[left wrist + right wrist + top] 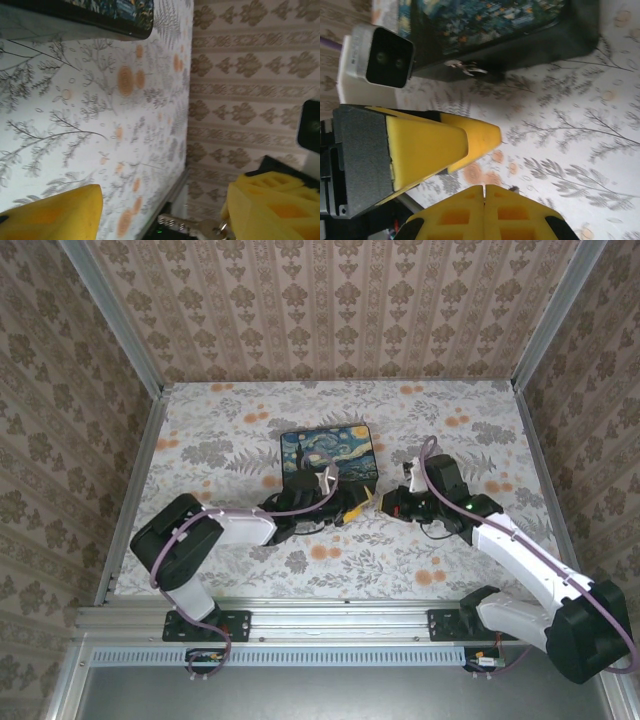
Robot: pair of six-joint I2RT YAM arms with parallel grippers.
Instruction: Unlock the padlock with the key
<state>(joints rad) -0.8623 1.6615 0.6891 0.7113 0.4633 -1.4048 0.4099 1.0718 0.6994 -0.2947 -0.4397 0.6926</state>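
Table [440,570] covered by a floral cloth, grey leaves and orange flowers. Black box [329,452] with a blue-yellow starry-night lid lies flat on it, just above frame centre. Metal rail [330,617] runs along the table's near edge, bottom of frame.

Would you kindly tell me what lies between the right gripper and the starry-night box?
In the right wrist view, the left gripper juts in between the right gripper and the starry-night box; otherwise just flower-printed cloth.
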